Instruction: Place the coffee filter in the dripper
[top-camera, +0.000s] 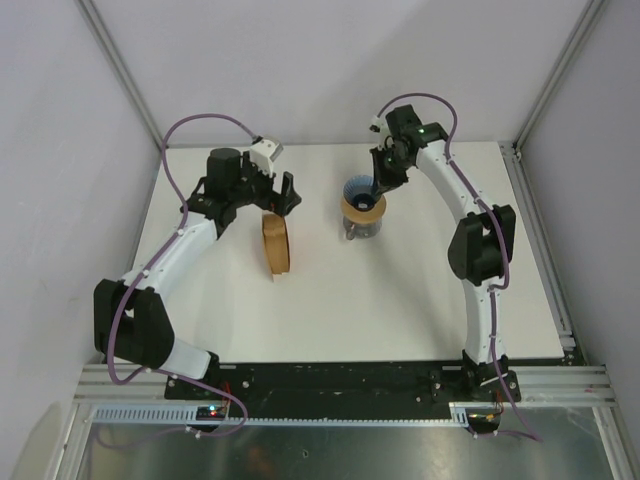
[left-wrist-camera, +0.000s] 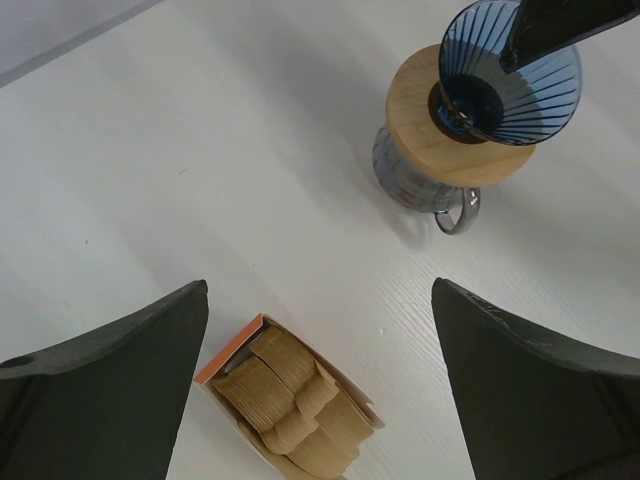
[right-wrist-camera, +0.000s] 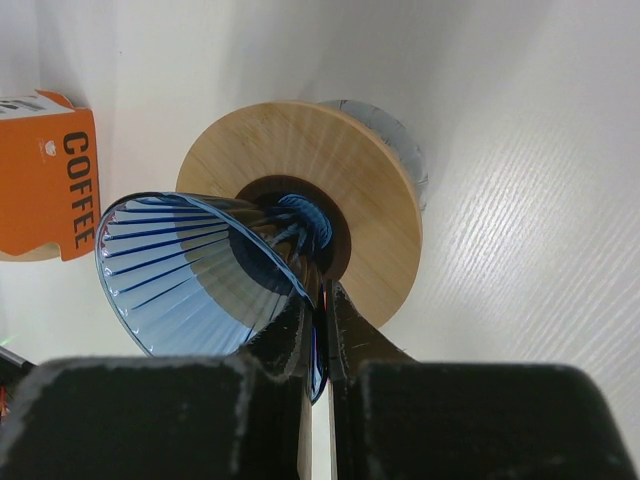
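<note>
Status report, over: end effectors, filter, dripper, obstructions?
Left end effector open above filter stack. Right end effector shut on dripper rim; dripper empty, tilted in wooden collar. That grip crowds its mouth.

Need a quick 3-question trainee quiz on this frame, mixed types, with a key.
1. True or false: the right gripper is shut on the rim of the blue translucent ribbed cone dripper.
2. What does the tan wooden ring collar sit on?
3. Nearest the open left gripper is: A) the dripper B) the collar C) the orange carton of brown paper filters.
Key: 1 true; 2 the clear grey glass jug; 3 C.
</note>
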